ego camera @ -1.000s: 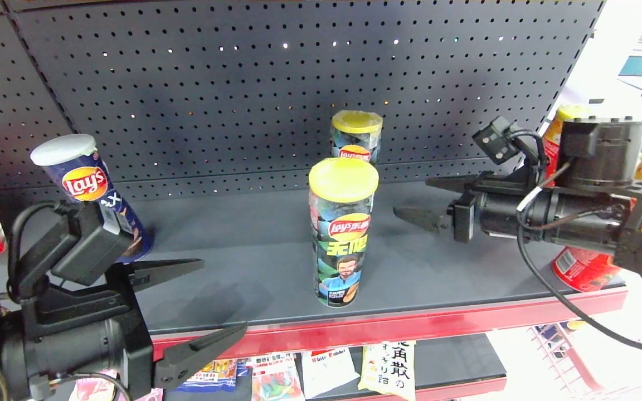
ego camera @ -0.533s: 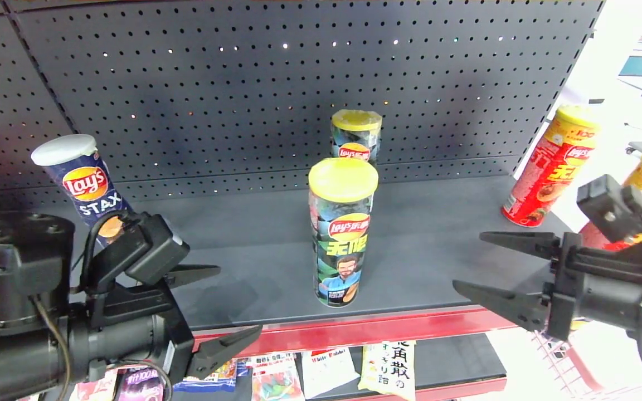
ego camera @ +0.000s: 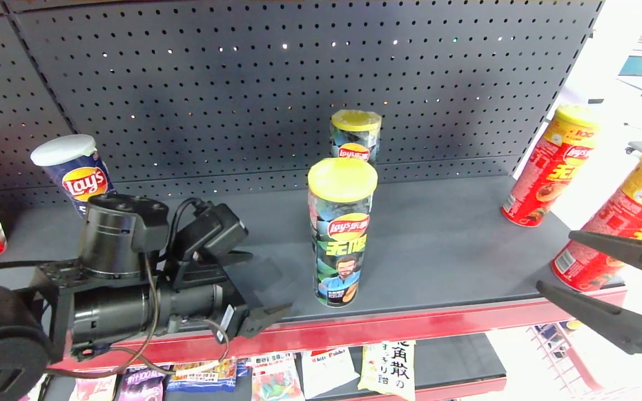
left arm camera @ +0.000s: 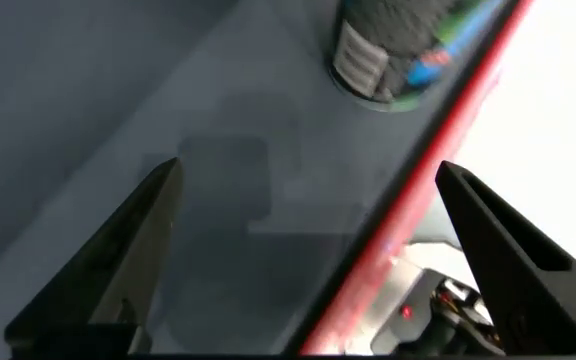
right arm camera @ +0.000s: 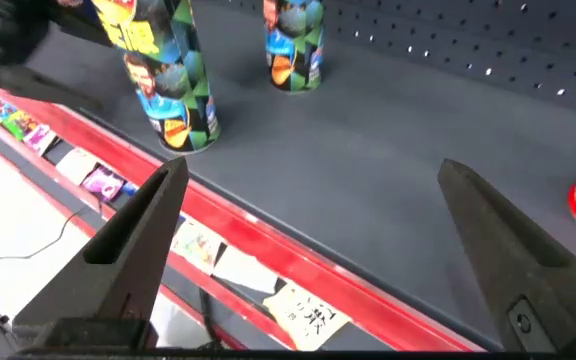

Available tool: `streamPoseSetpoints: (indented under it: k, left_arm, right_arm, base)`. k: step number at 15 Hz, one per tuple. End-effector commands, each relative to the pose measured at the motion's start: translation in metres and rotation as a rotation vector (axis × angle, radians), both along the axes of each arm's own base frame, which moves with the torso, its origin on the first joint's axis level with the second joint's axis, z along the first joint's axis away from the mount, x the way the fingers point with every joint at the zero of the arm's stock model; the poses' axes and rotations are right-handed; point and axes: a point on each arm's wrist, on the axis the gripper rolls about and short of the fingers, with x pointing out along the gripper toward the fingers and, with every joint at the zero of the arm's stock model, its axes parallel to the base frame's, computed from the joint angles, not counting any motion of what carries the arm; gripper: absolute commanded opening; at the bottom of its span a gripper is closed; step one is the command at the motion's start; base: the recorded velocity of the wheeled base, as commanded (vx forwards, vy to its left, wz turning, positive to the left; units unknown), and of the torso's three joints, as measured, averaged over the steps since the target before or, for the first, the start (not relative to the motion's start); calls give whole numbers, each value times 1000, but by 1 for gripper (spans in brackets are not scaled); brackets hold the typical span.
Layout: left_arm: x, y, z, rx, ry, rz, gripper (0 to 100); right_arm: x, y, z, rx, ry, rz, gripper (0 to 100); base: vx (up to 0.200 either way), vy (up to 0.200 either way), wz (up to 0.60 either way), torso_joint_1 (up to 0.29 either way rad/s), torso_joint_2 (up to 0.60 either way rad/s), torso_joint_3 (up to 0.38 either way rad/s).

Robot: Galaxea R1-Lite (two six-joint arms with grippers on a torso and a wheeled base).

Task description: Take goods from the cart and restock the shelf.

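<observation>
Logo and characters on front can (ego camera: 342,234), characters on lower packet (ego camera: 392,368)

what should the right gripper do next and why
Probably draw the right gripper back from the shelf to fetch more goods: it is open and empty, and the front centre can already stands upright on it.

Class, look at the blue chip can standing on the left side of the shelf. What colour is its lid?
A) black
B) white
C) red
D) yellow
B: the blue can on the left side of the shelf has a white lid on top.
</observation>
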Motion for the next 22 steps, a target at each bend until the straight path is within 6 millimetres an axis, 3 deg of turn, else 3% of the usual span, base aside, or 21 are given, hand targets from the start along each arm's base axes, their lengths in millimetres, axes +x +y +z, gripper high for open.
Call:
streamPoseSetpoints:
  k: [1,11,22]
  left_arm:
    - [16,-10,-10,13,23,1,100]
    - [44,-27,-10,3,8,-1,100]
    - [59,-36,-14,-8,-11,-2,100]
  right_arm:
    - [-3,-1,4,6,-21,-5,100]
    - [-1,-1,3,4,-15,-5,100]
    - [-2,-1,1,3,-10,-5,100]
  base:
    - [0,0,0,0,0,0]
    - [0,0,0,0,0,0]
    - [0,0,0,0,0,0]
